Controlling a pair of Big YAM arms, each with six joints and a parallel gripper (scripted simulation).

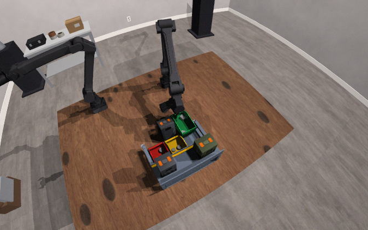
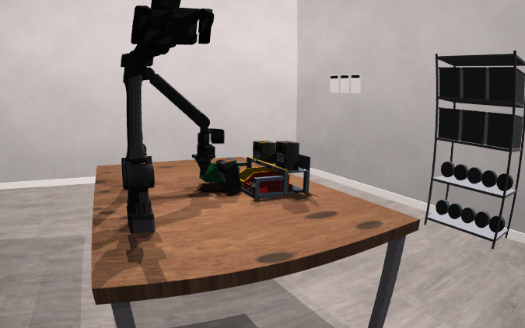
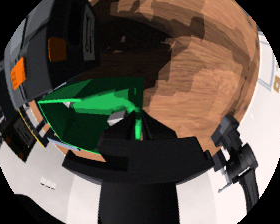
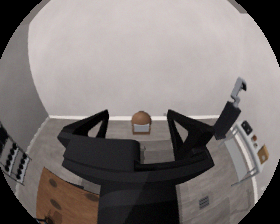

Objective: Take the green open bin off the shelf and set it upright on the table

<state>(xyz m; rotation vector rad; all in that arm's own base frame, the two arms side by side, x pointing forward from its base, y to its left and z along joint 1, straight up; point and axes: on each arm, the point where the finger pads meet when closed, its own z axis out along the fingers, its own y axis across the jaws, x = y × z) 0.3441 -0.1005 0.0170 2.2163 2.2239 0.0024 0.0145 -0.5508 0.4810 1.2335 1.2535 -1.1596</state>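
The green open bin [image 1: 185, 123] [image 2: 211, 174] [image 3: 66, 121] sticks out past the front of the blue-grey shelf [image 1: 191, 171] [image 2: 307, 182], low over the table. A light part shows inside. Whether its back end rests on the shelf is hidden. My left gripper [image 1: 175, 114] [image 2: 204, 172] [image 3: 138, 113] is shut on the bin's outer end wall. The red bin [image 1: 154, 151] [image 2: 270, 186] and yellow bin [image 1: 175, 141] stand side by side on the shelf, with grey parts inside. My right gripper [image 4: 138, 112] is open and empty, high and well away from the shelf.
A dark case [image 1: 166, 129] [image 2: 228, 174] [image 3: 47, 37] stands close beside the green bin, in front of the shelf, and looks slightly tilted. Another dark case [image 1: 164, 166] [image 2: 291, 155] and an olive case [image 1: 205, 147] [image 2: 263, 151] stand on the shelf's top level.
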